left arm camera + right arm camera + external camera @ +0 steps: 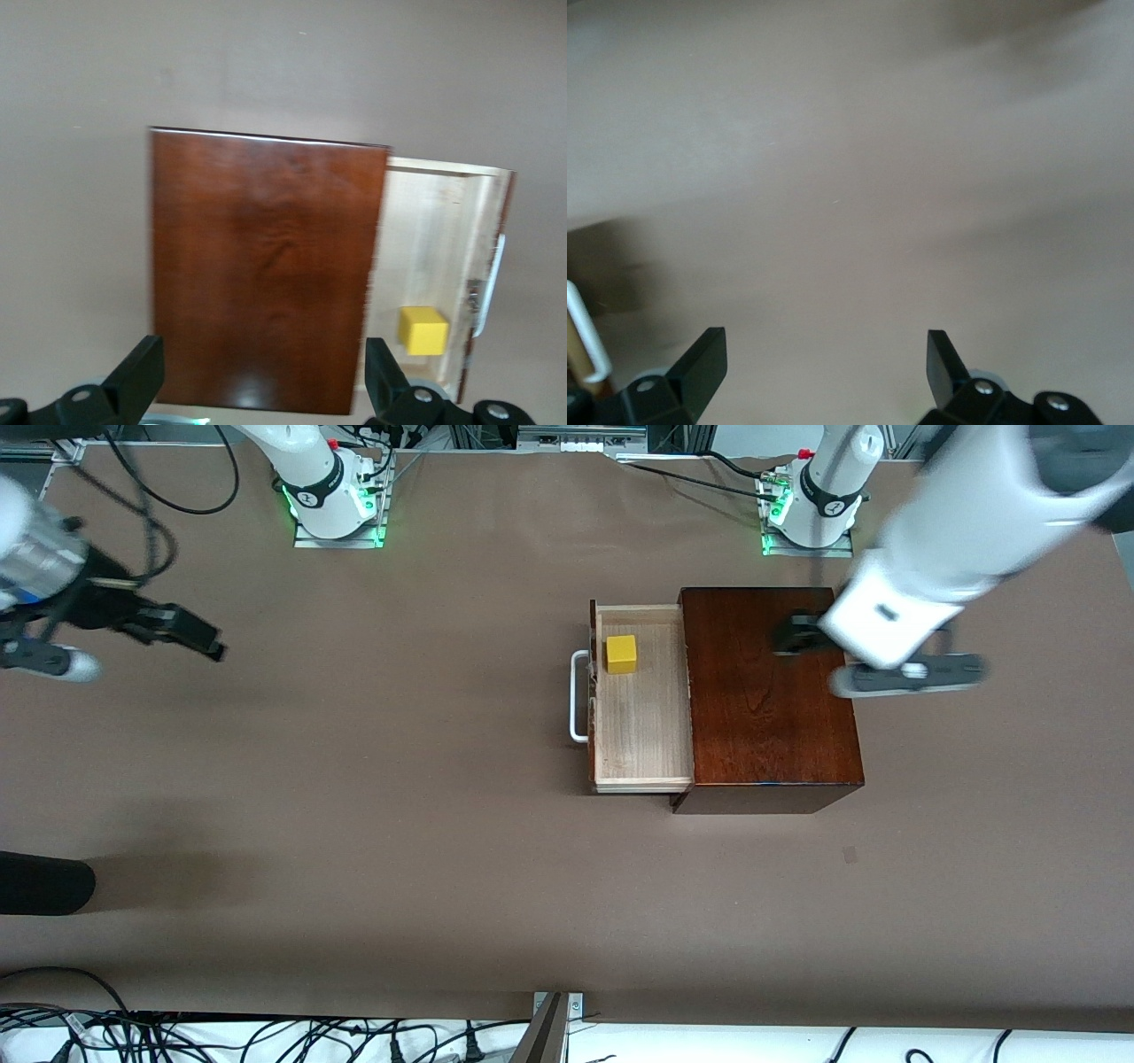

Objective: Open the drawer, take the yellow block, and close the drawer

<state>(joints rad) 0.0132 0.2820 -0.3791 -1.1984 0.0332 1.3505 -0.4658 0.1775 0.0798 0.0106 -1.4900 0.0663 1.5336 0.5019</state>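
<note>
While the drawer (642, 695) stands pulled out of the wooden box (769, 695), both arms hang in the air with nothing in their grasp. At the right arm's end of the table (399, 824), the right arm comes in from the edge of the front view, wrist bent and forearm nearly level, so the right gripper (190, 631) points almost straight down at the table. Its fingers (700, 363) are spread wide in the right wrist view, over bare brown tabletop (850, 177), holding and touching nothing. It hovers well apart from the box.

Toward the middle, the drawer's white bar handle (578, 695) faces the right arm's end. The pale tray is exposed, and the yellow block (621, 654) sits inside it, in the corner farther from the front camera and close to the drawer front. In the left wrist view the block (422, 329) rests on the tray floor near the handle (493, 283).

Next comes the dark glossy box (266, 266), lying flat on the table. Above it, the left arm slopes down from its base, forearm angled across the box's edge. The left gripper (796, 636) hangs over the box top, looking straight down. Its fingers (140, 372) are parted wide, gripping nothing and clear of the wood.
</note>
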